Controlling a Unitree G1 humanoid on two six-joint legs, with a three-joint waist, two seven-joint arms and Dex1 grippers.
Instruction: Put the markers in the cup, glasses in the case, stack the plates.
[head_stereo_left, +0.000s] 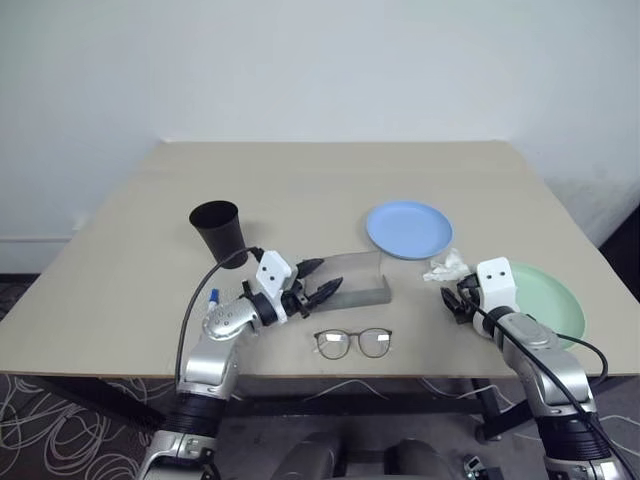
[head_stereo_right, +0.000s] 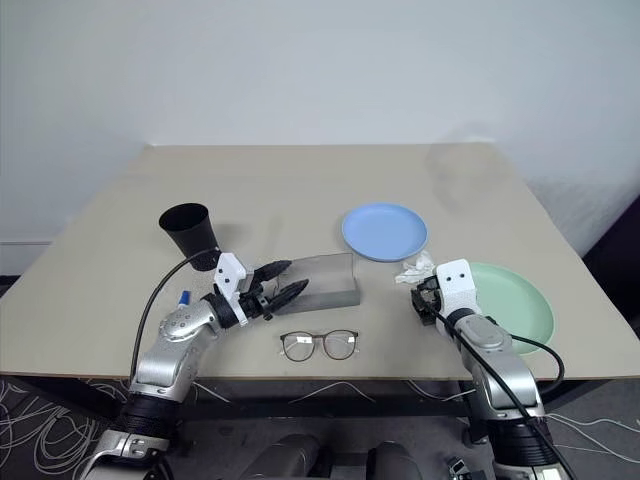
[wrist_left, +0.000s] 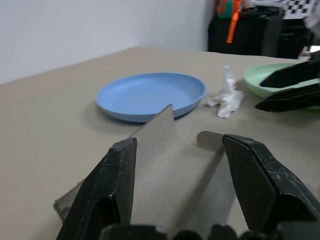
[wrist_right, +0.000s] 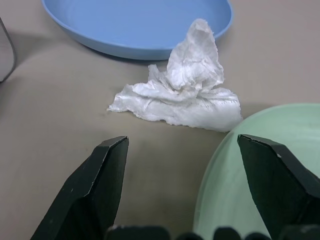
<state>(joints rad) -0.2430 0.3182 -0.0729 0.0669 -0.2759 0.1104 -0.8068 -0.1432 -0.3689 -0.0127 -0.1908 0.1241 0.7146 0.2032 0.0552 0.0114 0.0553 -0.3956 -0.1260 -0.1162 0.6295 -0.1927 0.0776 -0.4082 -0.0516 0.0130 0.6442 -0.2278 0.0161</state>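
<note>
Round wire-framed glasses (head_stereo_left: 353, 343) bottom centre, untouched | left gripper (head_stereo_left: 318, 280) spread at grey translucent-lidded case (head_stereo_left: 362, 278) | right gripper (head_stereo_left: 452, 297) wide, empty, by mint plate (head_stereo_left: 550, 300) | next probably: stacking, needs rim grip

on the table (head_stereo_left: 330, 190) there are two plates, one blue (head_stereo_left: 408, 229) and one green (head_stereo_left: 548, 300), one black cup (head_stereo_left: 219, 230), one grey case (head_stereo_left: 358, 279), one pair of glasses (head_stereo_left: 353, 343), one crumpled tissue (head_stereo_left: 446, 266) and one blue-capped marker (head_stereo_left: 213, 296)
</note>
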